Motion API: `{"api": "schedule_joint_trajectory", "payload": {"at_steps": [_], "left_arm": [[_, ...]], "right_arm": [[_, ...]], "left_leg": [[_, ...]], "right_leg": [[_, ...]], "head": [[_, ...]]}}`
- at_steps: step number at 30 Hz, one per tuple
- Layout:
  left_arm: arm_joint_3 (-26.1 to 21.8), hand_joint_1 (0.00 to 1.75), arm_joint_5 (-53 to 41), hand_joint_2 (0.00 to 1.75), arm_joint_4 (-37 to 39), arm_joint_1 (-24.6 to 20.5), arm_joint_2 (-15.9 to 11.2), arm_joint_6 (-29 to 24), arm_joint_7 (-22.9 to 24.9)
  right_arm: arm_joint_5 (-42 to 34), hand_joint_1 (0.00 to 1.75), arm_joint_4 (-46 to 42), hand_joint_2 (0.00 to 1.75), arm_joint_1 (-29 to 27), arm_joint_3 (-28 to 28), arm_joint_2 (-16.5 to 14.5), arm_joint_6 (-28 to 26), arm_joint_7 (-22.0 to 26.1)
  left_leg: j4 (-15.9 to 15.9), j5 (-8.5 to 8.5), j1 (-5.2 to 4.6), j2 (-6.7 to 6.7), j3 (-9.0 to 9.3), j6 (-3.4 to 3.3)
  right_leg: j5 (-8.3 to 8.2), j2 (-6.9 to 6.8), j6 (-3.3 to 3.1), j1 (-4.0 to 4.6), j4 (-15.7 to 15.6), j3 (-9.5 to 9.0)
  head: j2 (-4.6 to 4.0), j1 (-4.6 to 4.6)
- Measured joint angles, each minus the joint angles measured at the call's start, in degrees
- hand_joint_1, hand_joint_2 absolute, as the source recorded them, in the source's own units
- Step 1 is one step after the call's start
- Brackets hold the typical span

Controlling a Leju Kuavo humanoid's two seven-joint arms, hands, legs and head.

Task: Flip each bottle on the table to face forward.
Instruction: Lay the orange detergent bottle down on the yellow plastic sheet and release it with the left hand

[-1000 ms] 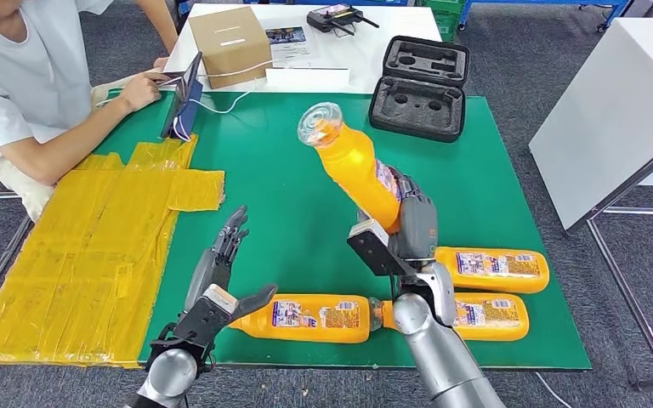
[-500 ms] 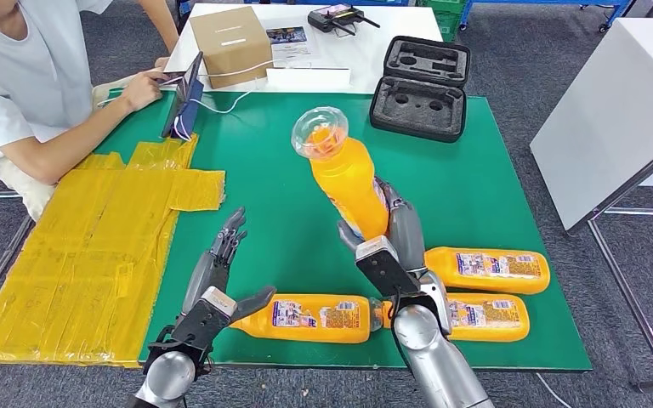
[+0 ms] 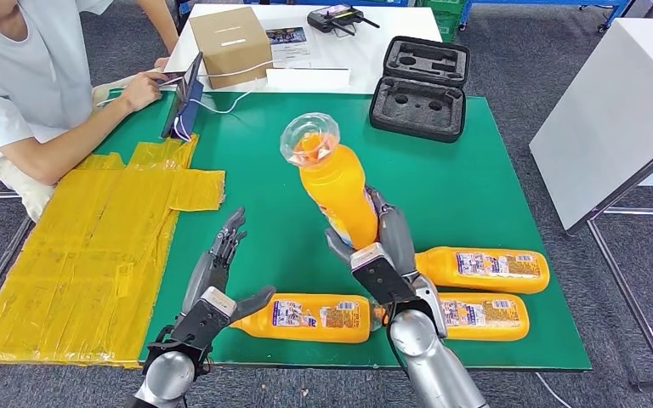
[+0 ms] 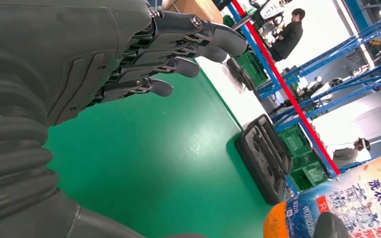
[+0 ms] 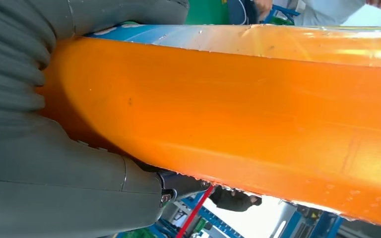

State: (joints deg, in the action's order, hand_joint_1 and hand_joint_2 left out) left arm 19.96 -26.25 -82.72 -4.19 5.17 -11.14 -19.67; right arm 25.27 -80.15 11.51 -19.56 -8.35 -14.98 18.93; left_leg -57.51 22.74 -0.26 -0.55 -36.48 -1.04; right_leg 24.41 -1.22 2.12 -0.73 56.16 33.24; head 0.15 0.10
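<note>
bottle label [image 4: 357, 203] reads 洗衣原液.

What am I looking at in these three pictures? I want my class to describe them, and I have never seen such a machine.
It is a humanoid robot with two silver arms ending in many-fingered hands. The wide picture is taken from its head, looking down on a green table. The other two come from cameras at its wrists, so they appear turned. The right hand holds an orange bottle up in the air; the right wrist picture shows that bottle very close. The left hand holds nothing, its fingers spread. Three more bottles lie on their sides near the table's front edge. Yellow sheets cover the table's left part, a black foam case lies at the back, and a person sits at the corner.
</note>
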Motion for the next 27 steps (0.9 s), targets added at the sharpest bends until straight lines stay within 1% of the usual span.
{"api": "schedule_joint_trajectory", "payload": {"at_steps": [12,14,16,19,27], "left_arm": [[0.00,0.00,0.00,1.75,-0.10,0.00,-0.12,0.00,0.00],[0.00,0.00,0.00,1.75,-0.20,0.00,-0.15,0.01,-0.03],[0.00,0.00,0.03,1.75,-0.25,-0.01,-0.19,0.04,-0.15],[0.00,0.00,0.51,1.75,-0.34,-0.05,-0.24,0.25,-0.54],[0.00,0.00,4.40,1.75,-1.64,-0.52,-0.48,2.43,-2.02]], "right_arm": [[-0.02,1.75,-0.01,1.75,-0.14,-0.03,0.00,0.03,0.00],[-0.73,1.75,-0.01,1.75,-0.14,-0.09,0.00,1.00,0.09],[-2.31,1.75,-0.01,1.75,-0.18,-0.55,0.01,3.59,0.37],[-2.44,1.75,0.10,1.75,-0.33,-2.37,0.00,6.23,0.84],[2.32,1.75,3.57,1.75,-0.16,-8.50,0.00,5.96,0.62]], "left_leg": [[0.00,0.00,0.00,0.00,0.00,0.00],[0.00,0.00,0.00,0.00,0.00,0.00],[0.00,0.00,0.00,0.01,0.00,0.00],[0.00,0.00,0.00,0.01,0.00,0.00],[0.01,0.01,0.01,0.01,-0.01,0.01]], "right_leg": [[0.00,0.00,0.00,0.00,0.00,0.00],[0.00,0.00,0.00,0.00,0.00,0.00],[0.00,0.00,0.00,0.00,0.00,0.00],[0.00,0.00,0.00,0.00,0.00,0.01],[0.01,0.00,-0.01,0.01,0.00,0.02]], "head": [[0.00,0.00],[0.00,0.01],[0.00,0.01],[0.00,0.00],[0.00,0.01]]}}
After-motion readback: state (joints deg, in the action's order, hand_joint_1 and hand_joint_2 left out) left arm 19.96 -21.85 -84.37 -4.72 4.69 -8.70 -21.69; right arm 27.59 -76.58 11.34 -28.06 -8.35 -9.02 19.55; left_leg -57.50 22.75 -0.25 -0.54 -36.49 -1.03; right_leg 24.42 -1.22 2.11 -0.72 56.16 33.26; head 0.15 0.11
